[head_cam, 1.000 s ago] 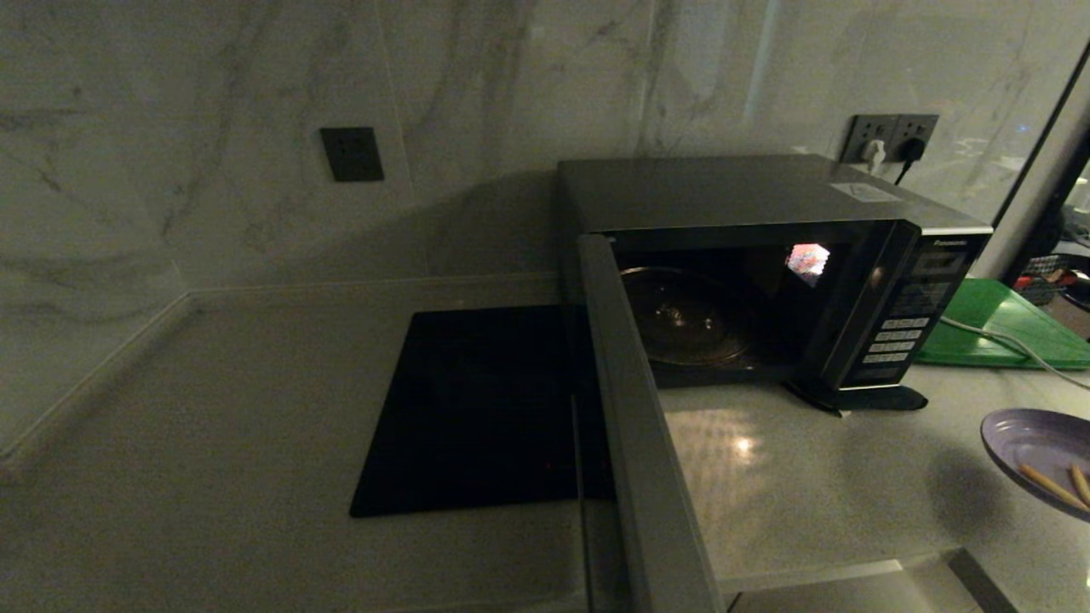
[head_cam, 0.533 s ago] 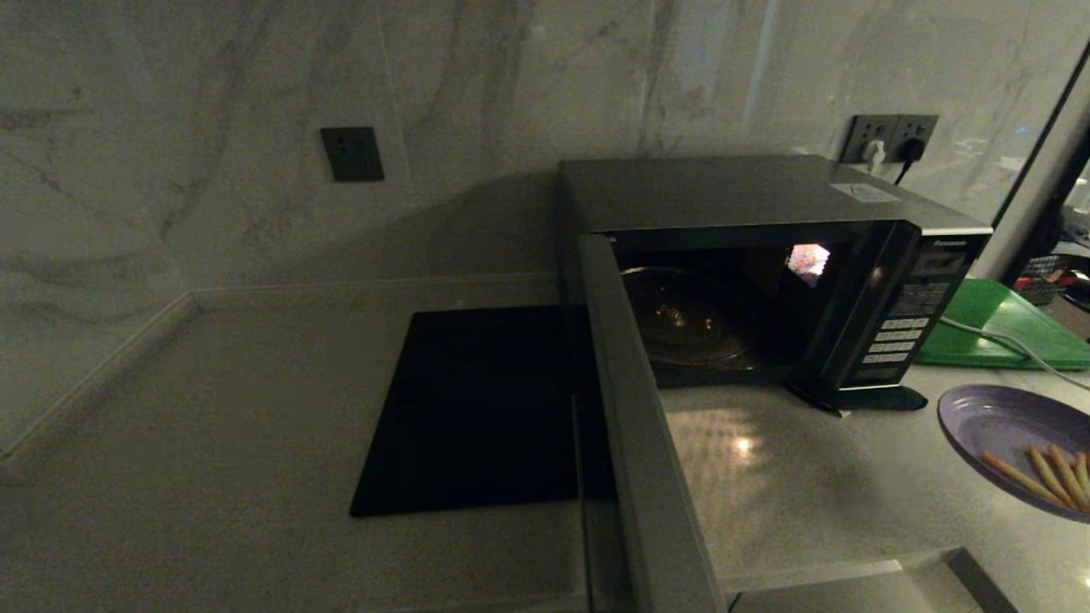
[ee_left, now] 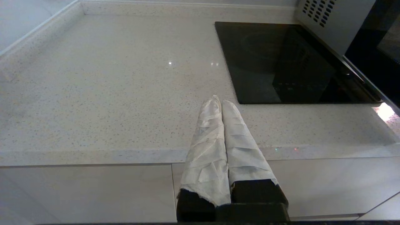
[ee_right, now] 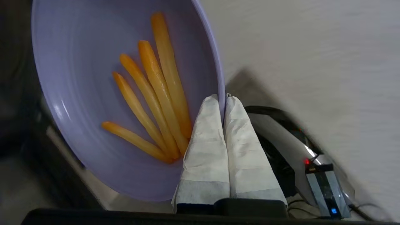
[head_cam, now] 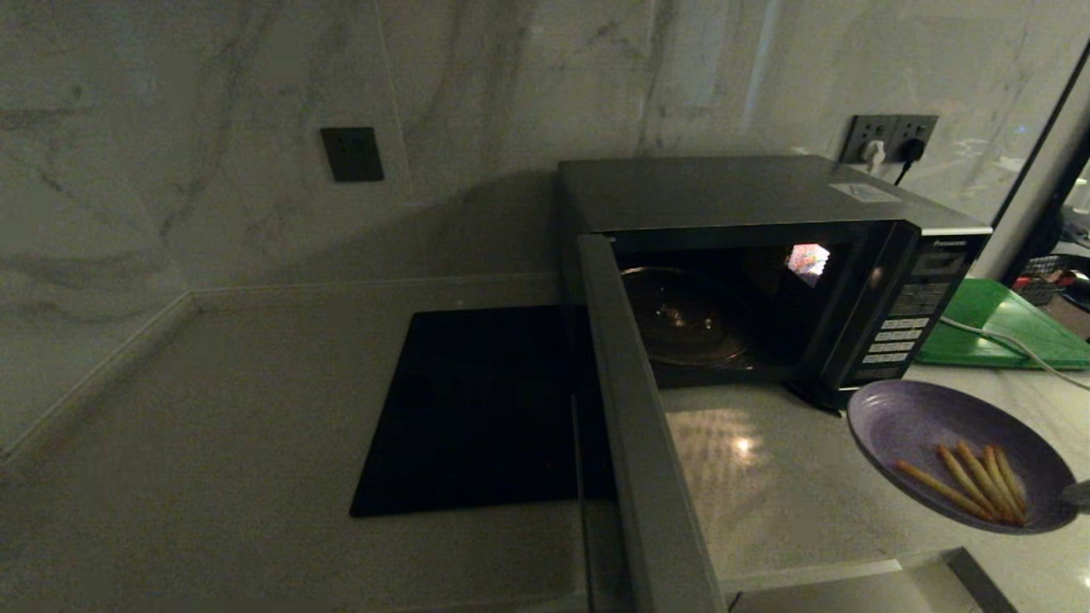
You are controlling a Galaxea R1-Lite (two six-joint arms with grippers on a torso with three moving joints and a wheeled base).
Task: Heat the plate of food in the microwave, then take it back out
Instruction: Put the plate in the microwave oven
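Head view: the plate of food (head_cam: 928,426) hangs at lower right of the frame above the desk (head_cam: 792,494), tilted, before the open microwave (head_cam: 766,204); its sticks run toward the lower right.

Left wrist view: left gripper (ee_left: 218,101) parked — fingers together.

Right wrist view: right gripper (ee_right: 222,97) fingers clamped on the plate's rim — one inside, one outside.

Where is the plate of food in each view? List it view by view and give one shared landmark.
Head view: plate of food at lower right, in front of the open microwave.
Left wrist view: not in it.
Right wrist view: plate fills the left, right gripper shut on its rim.
Shared landmark: the pale countertop.
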